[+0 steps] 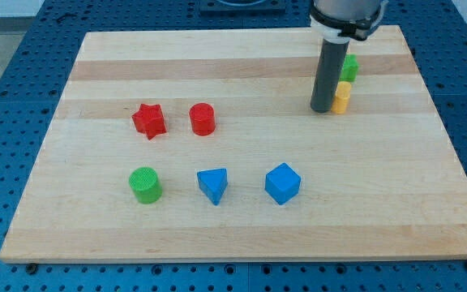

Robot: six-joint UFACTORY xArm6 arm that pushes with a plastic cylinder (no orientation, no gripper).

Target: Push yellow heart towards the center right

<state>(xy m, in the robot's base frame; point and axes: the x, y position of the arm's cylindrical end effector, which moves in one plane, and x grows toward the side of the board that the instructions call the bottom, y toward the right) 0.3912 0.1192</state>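
Observation:
The yellow heart sits near the view's upper right of the wooden board, partly hidden by my rod. My tip rests on the board just left of the yellow heart, touching or almost touching it. A green block stands just above the yellow heart, also partly hidden behind the rod; its shape cannot be made out.
A red star and a red cylinder lie left of centre. A green cylinder, a blue triangular block and a blue cube form a row lower down. The board's right edge lies beyond the heart.

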